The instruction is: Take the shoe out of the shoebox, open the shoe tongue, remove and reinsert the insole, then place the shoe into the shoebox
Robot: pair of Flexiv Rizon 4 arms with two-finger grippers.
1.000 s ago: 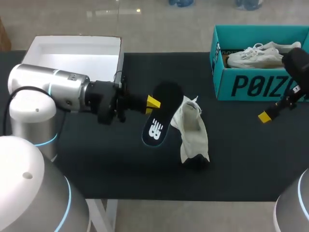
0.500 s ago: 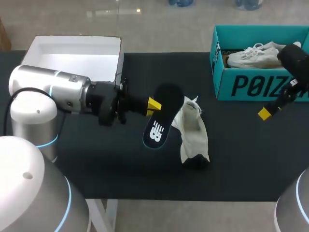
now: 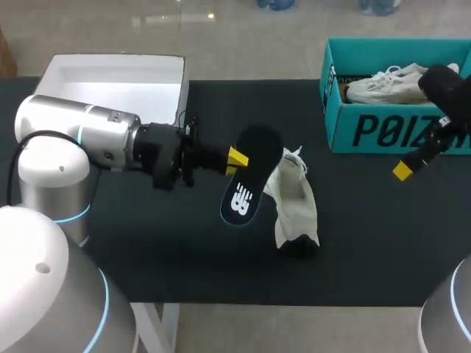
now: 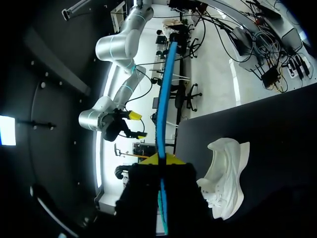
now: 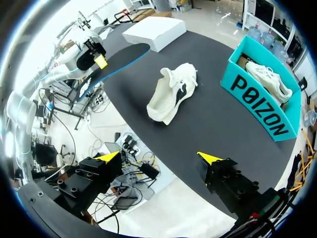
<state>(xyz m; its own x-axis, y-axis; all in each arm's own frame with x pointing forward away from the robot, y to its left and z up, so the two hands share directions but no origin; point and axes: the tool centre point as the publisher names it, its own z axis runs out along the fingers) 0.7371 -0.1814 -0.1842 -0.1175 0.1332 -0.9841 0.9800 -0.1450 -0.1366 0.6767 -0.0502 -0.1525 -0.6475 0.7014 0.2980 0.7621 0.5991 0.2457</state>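
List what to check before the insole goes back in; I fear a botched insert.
1. Grip: left gripper shut on insole: ok.
2. Access: shoe lying free of both grippers: ok.
3. Opening: shoe mouth turned toward insole: cannot tell.
4. Support: right gripper steadying shoe: not ok; it is open, off near the shoebox.

My right arm covers one end of the shoe lying in the shoebox, and the shoebox's own right end runs off the picture's edge. Left of the shoebox, the insole hides one yellow fingertip of my left claw
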